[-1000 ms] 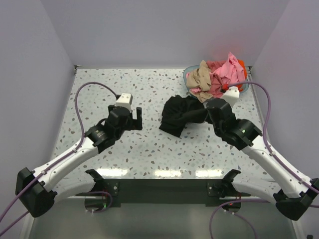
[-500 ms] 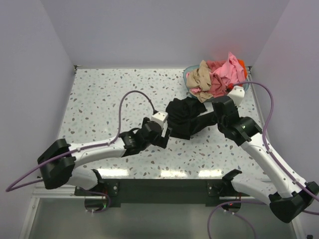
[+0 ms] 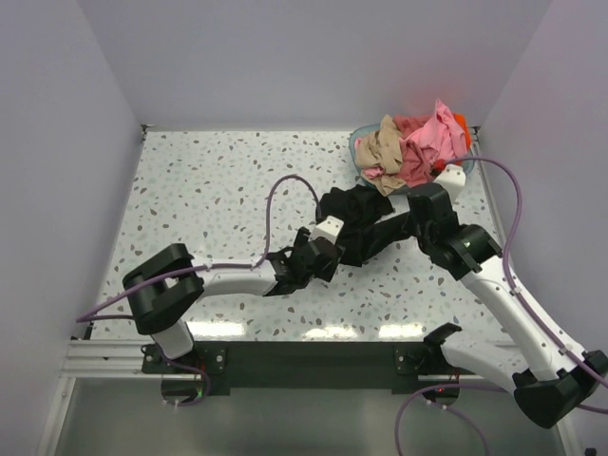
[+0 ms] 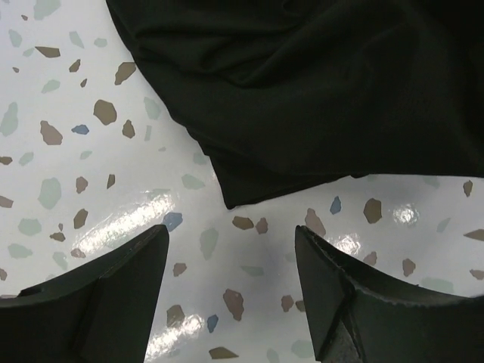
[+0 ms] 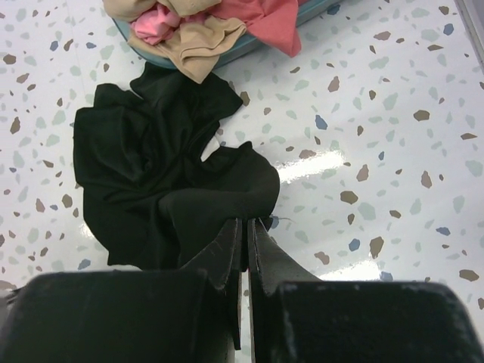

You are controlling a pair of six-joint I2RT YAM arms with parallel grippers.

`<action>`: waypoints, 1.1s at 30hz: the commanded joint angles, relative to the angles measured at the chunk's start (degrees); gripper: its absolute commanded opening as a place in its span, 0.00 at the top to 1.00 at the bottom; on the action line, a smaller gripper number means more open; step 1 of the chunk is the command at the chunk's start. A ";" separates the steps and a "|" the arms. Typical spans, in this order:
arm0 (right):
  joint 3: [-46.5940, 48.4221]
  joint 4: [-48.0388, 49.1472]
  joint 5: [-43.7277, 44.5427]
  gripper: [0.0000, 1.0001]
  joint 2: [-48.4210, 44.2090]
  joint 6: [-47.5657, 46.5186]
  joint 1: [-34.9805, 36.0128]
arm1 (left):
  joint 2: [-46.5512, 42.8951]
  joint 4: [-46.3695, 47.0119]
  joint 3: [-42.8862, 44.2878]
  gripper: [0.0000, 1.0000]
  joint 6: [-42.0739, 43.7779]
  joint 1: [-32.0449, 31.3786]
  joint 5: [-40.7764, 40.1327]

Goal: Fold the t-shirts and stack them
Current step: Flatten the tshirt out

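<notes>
Black t-shirt [image 3: 356,223]: 1 crumpled heap on desk [image 3: 209,171], just in front of basket [image 3: 354,144].
Right gripper [image 5: 243,227]: pinching a fold of it.
Left gripper [image 4: 231,243]: spread, just short of its hem corner.
Handling: judged soft, light, limp; take the hem corners.

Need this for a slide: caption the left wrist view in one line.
Open left gripper hovers over the speckled table, just short of the black t-shirt hem.

Your shirt [image 3: 356,223] sits on the table [image 3: 190,190], just in front of the basket [image 3: 354,147] holding the other shirts [image 3: 413,142].
</notes>
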 commanded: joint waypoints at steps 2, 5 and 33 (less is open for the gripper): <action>0.05 1.19 -0.62 1.00 -2.04 -0.38 -0.21 | 3.69 5.12 3.25 0.29 1.24 0.26 -4.11; 0.40 0.84 -0.44 1.00 -2.65 -0.38 -0.38 | 5.63 5.99 3.60 0.35 1.51 0.52 -3.94; 3.65 -3.82 0.09 1.00 -5.55 -1.79 -0.29 | 10.30 22.16 -0.26 1.00 0.36 4.83 5.64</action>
